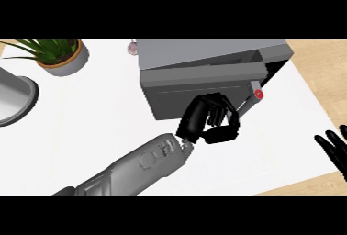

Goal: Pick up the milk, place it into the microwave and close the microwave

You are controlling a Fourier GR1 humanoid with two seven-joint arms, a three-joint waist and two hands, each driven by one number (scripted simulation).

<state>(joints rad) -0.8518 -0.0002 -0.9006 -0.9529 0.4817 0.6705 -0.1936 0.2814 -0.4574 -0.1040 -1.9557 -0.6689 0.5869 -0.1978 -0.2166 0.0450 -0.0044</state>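
The left hand (pixel 211 120) is at the near face of the microwave (pixel 203 75), against its door (pixel 196 92), with the fingers curled and no object visible in them. The right hand (pixel 335 146) rests at the right edge of the view, fingers straight and released. The milk is not visible in the view; a potted plant (pixel 58 53) stands far left on the white counter (pixel 88 119), beside a grey round vessel (pixel 13 98) at the left edge.
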